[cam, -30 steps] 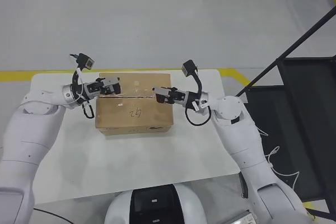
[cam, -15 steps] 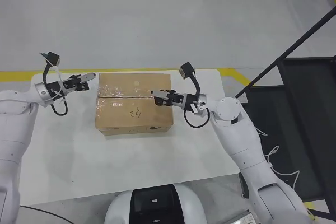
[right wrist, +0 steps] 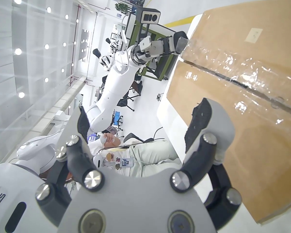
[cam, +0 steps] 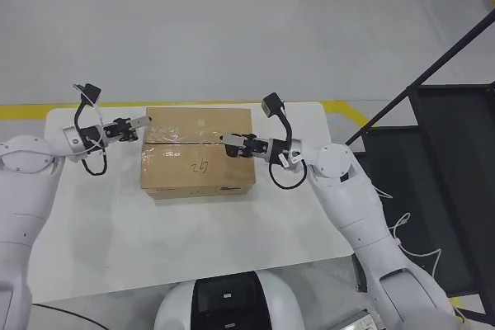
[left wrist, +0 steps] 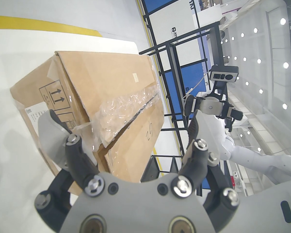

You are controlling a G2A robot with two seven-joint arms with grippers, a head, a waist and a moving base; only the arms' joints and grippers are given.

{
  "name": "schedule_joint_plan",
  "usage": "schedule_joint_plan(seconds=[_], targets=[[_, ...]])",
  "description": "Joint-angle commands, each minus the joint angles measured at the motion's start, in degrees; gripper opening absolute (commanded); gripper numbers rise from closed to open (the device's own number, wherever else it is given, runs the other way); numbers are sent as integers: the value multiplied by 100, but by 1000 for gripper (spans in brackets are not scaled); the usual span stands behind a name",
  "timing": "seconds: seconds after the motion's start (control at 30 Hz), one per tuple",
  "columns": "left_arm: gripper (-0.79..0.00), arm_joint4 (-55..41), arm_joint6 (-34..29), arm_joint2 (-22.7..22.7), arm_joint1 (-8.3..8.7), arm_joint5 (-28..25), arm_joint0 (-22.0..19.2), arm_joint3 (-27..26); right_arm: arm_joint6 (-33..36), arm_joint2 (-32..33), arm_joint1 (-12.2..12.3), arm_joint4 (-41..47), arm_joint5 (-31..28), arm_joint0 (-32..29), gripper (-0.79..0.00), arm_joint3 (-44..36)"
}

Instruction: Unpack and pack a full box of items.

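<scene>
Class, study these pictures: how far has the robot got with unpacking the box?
Little is done: the tape looks wrinkled and loose at the left end of the box. In hand: the left end effector, open, sits at that end; the right end effector, open, hovers over the seam. Left: the flaps are closed, so opening, unpacking and repacking all remain.

Plain brown cardboard is shown by the box (cam: pixel 173 172) between the left tool (cam: pixel 143 121) and right tool (cam: pixel 223 139), crossed by clear glossy tape (left wrist: pixel 126 105) and marked with black handwriting (cam: pixel 200 166). The bench (cam: pixel 190 239) is white, the floor stripe (cam: pixel 33 110) yellow.
</scene>
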Motion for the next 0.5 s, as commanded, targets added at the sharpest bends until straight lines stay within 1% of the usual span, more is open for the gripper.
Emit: schedule_joint_plan(seconds=[0.0, 0.47], targets=[[-785, 22, -12, -16, 10, 6, 14, -32, -5, -16, 4, 13, -8, 4, 0, 4], [-785, 374, -105, -14, 63, 175, 43, -230, -55, -147, 40, 27, -40, 53, 0, 83]])
